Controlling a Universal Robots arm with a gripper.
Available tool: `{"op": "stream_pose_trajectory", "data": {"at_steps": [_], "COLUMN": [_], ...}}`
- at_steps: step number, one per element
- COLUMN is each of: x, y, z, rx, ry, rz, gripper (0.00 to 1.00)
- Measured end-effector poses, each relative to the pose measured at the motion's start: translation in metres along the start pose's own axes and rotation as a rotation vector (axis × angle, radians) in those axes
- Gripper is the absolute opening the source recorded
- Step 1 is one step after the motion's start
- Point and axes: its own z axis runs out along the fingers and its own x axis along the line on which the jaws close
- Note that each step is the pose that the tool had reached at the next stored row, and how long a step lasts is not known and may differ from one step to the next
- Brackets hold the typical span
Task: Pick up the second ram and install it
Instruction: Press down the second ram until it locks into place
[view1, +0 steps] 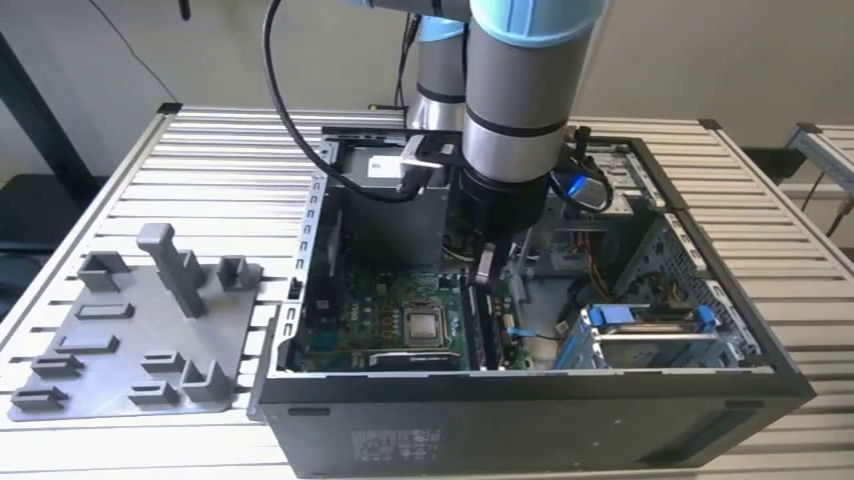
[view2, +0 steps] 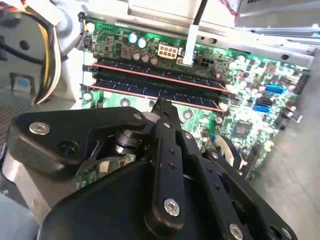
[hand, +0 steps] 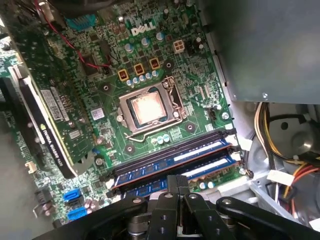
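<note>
Second ram (hand: 205, 169) lies, as we read it, in the memory slot nearest the pincer (hand: 177, 182), alongside a like stick in the next slot.

Going from the exterior view's left: a grey fixture tray (view1: 120, 340) with its tall post (view1: 174, 265) sits on the slatted worktop (view1: 227, 140). Next is the open computer case (view1: 534, 400) with the green motherboard (view1: 380, 300). The arm reaches down into the case over the slots.

In both wrist views the pincer's fingers are pressed together with nothing visibly between them, the tip right at the stick's upper edge. We cannot tell whether it touches.

Our worries:
- A push away from the stick's middle could seat one end and leave the other proud and tilted.
- A push slightly off the edge could slide onto the neighbouring stick or the board.
- Too much force could flex the motherboard.
- The yellow wires (hand: 262, 125) beside the slots could snag the wrist.
</note>
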Motion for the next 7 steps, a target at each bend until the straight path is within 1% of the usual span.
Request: {"op": "stream_pose_trajectory", "data": {"at_steps": [7], "x": [0.0001], "y": [0.0], "z": [0.0], "rx": [0.0], "ry": [0.0001], "rz": [0.0], "gripper": [0.11]}}
